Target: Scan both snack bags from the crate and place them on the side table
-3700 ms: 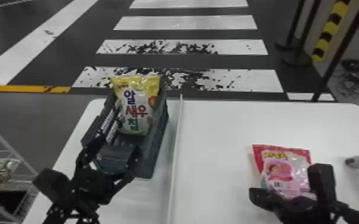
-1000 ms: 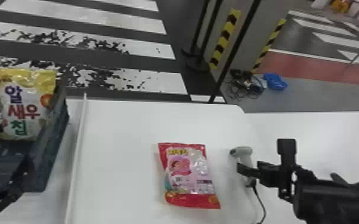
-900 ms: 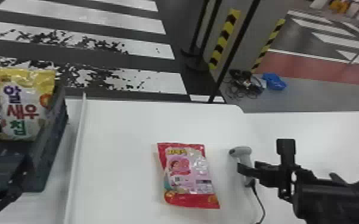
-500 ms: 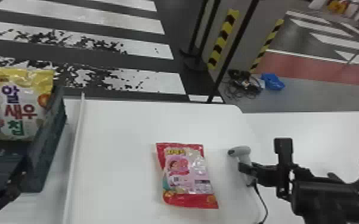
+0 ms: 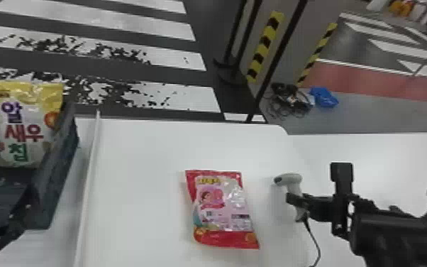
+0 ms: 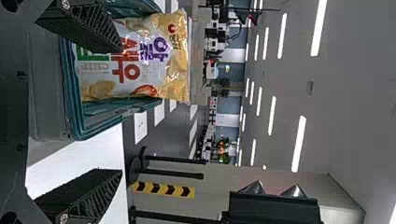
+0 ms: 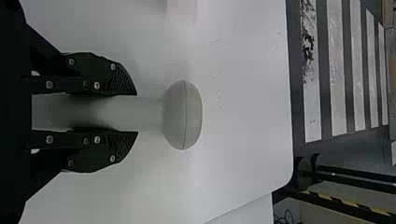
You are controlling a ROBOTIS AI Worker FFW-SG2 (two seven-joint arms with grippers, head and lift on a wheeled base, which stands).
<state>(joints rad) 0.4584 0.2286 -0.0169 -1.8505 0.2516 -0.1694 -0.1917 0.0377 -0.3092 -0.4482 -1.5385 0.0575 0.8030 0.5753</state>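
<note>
The red and pink snack bag lay flat on the white counter, with its shiny front facing up. Just to its right, well within the head view, was the scanner, pale and round at the top. The right claw had it by the handle. The right wrist view showed this up close: the two black fingers pressed on both sides of the handle, and the fat round top poked out past them. In the head view, a thin black cord hung from the bottom of the scanner.

Over on the left, the yellow and white snack bag stood up inside the dark crate. A long white strip ran between the crate and the red and pink bag. The left claw was near the crate. In the left wrist view its fingers were wide apart with nothing held, and one was in front of the bag. That view also showed the crate's blue-green rim.

Past the counter, the head view showed messy wires on the floor beside a bright blue thing.
</note>
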